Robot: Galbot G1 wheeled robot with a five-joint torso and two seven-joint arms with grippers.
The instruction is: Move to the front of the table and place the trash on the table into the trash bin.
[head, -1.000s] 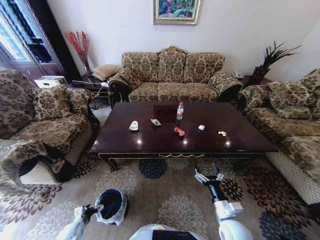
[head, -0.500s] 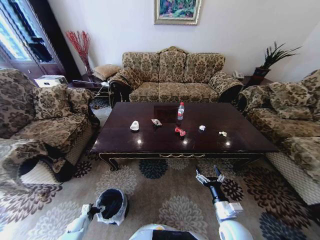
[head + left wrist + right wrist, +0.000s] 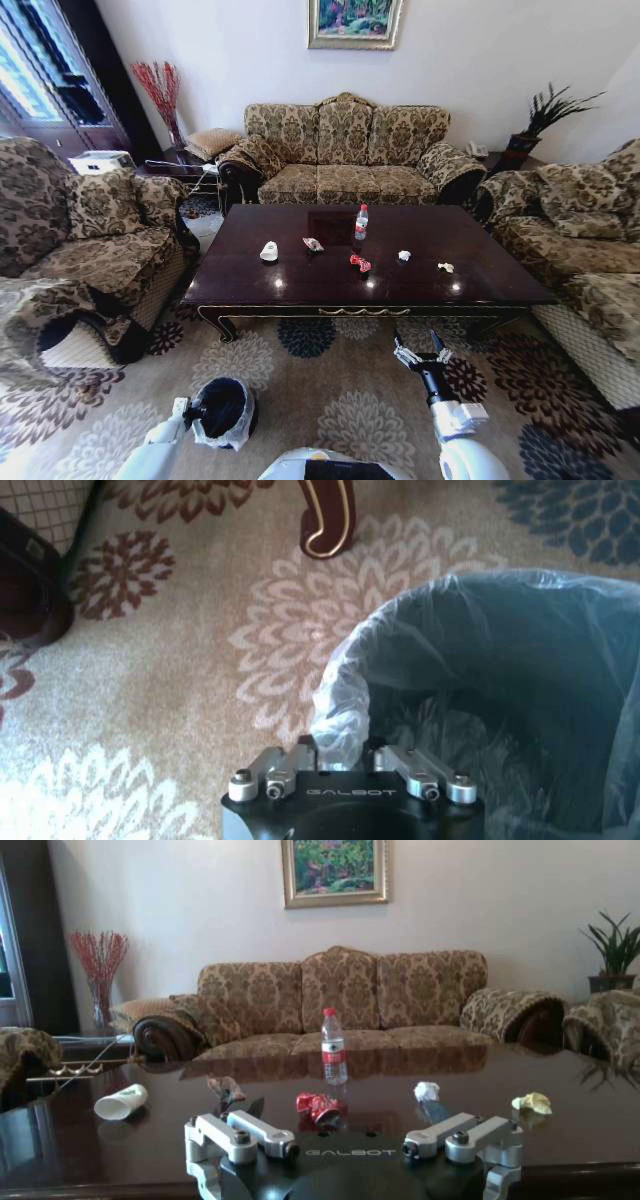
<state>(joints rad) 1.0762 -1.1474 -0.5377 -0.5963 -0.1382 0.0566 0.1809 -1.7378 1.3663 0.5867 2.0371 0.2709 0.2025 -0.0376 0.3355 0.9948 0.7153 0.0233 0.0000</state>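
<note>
The table (image 3: 300,290) stands ahead of me with the trash spread over its top. There is a clear bottle (image 3: 361,222) (image 3: 333,1046), a white lump (image 3: 269,251) (image 3: 121,1102), a small packet (image 3: 313,244), a crushed red can (image 3: 359,263) (image 3: 318,1105), white crumpled paper (image 3: 404,256) (image 3: 427,1090) and a yellowish scrap (image 3: 445,267) (image 3: 533,1102). The trash bin (image 3: 222,410) (image 3: 520,705) hangs low at my left, my left gripper (image 3: 186,408) (image 3: 340,759) shut on its bag-lined rim. My right gripper (image 3: 420,352) (image 3: 352,1131) is open and empty, just short of the table's front edge.
Patterned sofas surround the table: one behind (image 3: 345,150), one left (image 3: 90,240), one right (image 3: 585,240). Floral carpet (image 3: 330,400) lies between me and the table. A carved table leg (image 3: 328,517) stands on the carpet beyond the bin.
The left arm has come down to the bin. The whole picture has shifted slightly, and the right gripper sits a touch lower in it.
</note>
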